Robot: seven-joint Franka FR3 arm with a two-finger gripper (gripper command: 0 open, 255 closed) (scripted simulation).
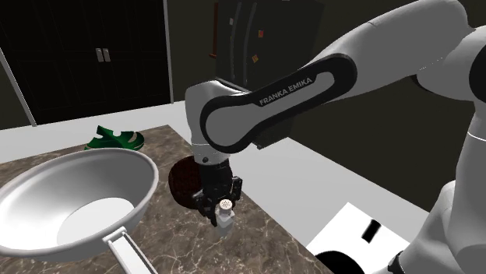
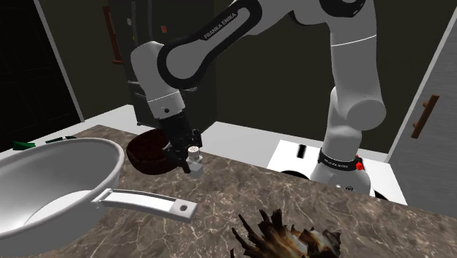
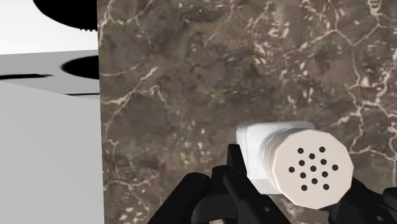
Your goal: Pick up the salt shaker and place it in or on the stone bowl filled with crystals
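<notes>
Salt shaker [image 3: 299, 167] is clasped in the gripper [image 1: 221, 207], closed on its body, over the marble desk [image 3: 191, 76] just right of the dark bowl [image 2: 146, 154]; the carry is judged in hand, and a short leftward move over the bowl is called for.

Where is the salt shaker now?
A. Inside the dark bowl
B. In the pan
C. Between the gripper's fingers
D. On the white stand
C: the gripper clasps the shaker between its black fingers, outside the bowl and the pan.
</notes>
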